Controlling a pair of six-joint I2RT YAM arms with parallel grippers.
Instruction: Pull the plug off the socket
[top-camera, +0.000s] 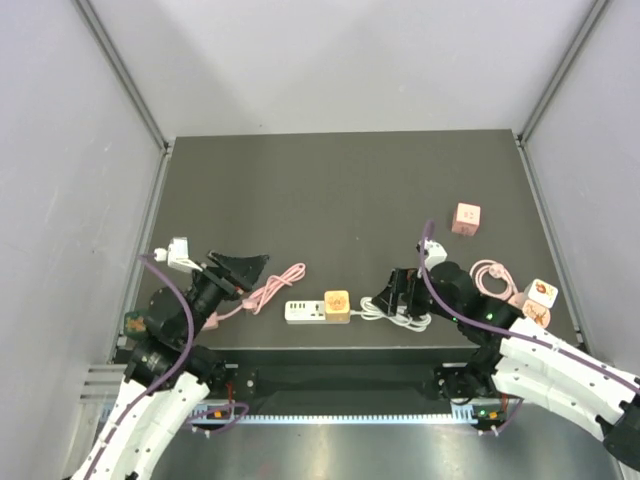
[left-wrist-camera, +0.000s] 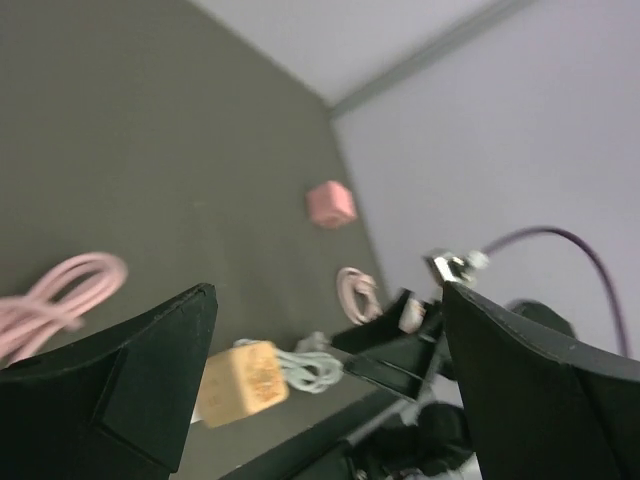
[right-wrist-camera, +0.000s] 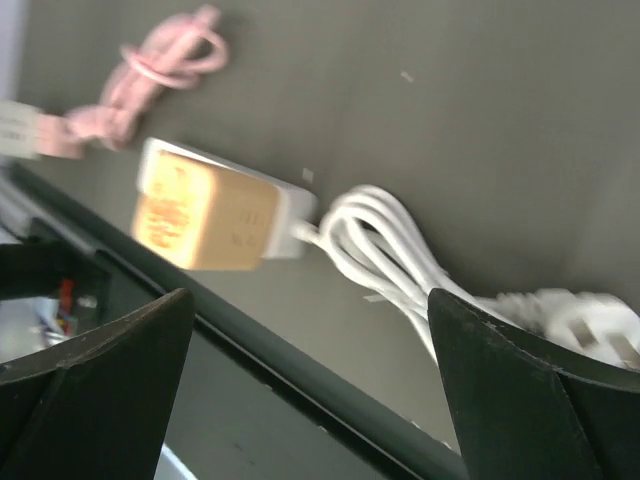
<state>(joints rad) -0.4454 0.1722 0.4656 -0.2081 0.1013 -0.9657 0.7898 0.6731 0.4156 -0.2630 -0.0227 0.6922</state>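
The left gripper (top-camera: 254, 274) and right gripper (top-camera: 393, 292) are both gaping wide, holding nothing. The plug (top-camera: 337, 304) is sitting in the strip (top-camera: 303, 312) between them. It is probably light, rigid and slick, so pinching its flat sides while pinning the strip seems best.

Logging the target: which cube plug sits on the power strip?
The yellow cube plug, on the white power strip's right end; the pink cube lies apart, back right.
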